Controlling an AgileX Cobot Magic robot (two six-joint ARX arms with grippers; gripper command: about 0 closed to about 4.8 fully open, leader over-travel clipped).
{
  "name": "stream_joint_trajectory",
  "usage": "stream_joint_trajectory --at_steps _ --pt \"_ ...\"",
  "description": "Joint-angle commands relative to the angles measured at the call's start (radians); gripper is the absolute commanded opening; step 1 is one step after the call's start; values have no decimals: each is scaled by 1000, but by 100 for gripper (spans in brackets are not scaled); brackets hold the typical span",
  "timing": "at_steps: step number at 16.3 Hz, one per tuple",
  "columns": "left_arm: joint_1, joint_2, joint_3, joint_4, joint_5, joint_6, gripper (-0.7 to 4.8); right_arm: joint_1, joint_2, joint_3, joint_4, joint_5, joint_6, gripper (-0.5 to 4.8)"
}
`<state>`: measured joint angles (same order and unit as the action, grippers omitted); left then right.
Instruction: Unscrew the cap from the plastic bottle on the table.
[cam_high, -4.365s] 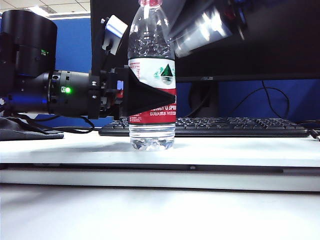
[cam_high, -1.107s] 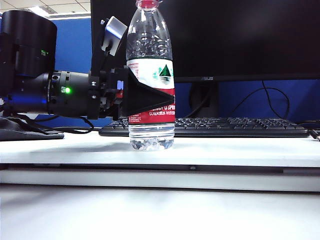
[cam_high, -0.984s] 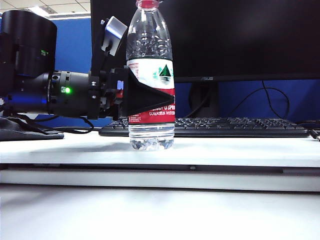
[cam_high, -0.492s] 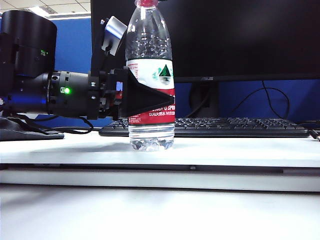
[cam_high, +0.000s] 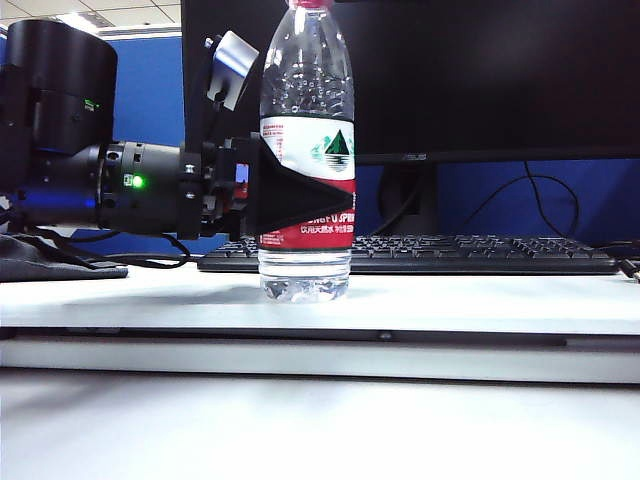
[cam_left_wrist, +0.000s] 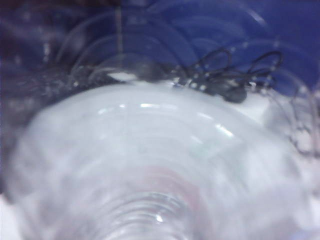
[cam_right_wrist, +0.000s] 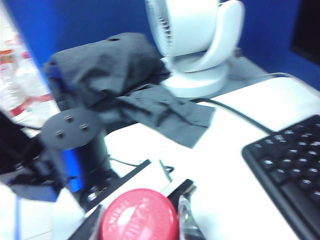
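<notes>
The plastic bottle (cam_high: 305, 150) stands upright on the table (cam_high: 480, 300), and the frame's top edge cuts off a strip of red at its neck. My left gripper (cam_high: 318, 192) reaches in level from the left and is shut on the label, one black finger (cam_high: 290, 195) across the front. The left wrist view shows mostly the bottle's (cam_left_wrist: 150, 170) blurred clear body. In the right wrist view the red cap (cam_right_wrist: 139, 212) is seen from above, with my right gripper (cam_right_wrist: 137, 222) shut on it between a dark finger (cam_right_wrist: 89, 227) and a clear one (cam_right_wrist: 186, 215). The neck below is hidden.
A black keyboard (cam_high: 450, 252) and a dark monitor (cam_high: 480, 80) stand behind the bottle. A dark cloth (cam_right_wrist: 110, 70) and a white fan (cam_right_wrist: 200, 45) lie beyond the left arm (cam_right_wrist: 70, 135). The right gripper is outside the exterior view.
The bottle's top has shifted a little to the right in the last half second while the left grip stayed. The right gripper, blurred at the upper right seconds ago, has left the exterior view.
</notes>
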<state>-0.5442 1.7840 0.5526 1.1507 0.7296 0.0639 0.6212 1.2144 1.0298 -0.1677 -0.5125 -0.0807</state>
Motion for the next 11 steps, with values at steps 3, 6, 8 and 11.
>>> stream_joint_trajectory --at_steps 3,6,8,11 --pt "3 6 -6 -69 -8 -9 277 -16 14 -16 -125 -51 -21 157" --pt "3 6 -6 -70 -8 -9 277 -16 13 -16 -38 -51 19 174" --pt "3 6 -6 -72 -8 -9 277 -16 10 -16 6 -41 45 226" --pt "3 6 -6 -72 -8 -9 277 -16 -8 -16 26 45 60 246"
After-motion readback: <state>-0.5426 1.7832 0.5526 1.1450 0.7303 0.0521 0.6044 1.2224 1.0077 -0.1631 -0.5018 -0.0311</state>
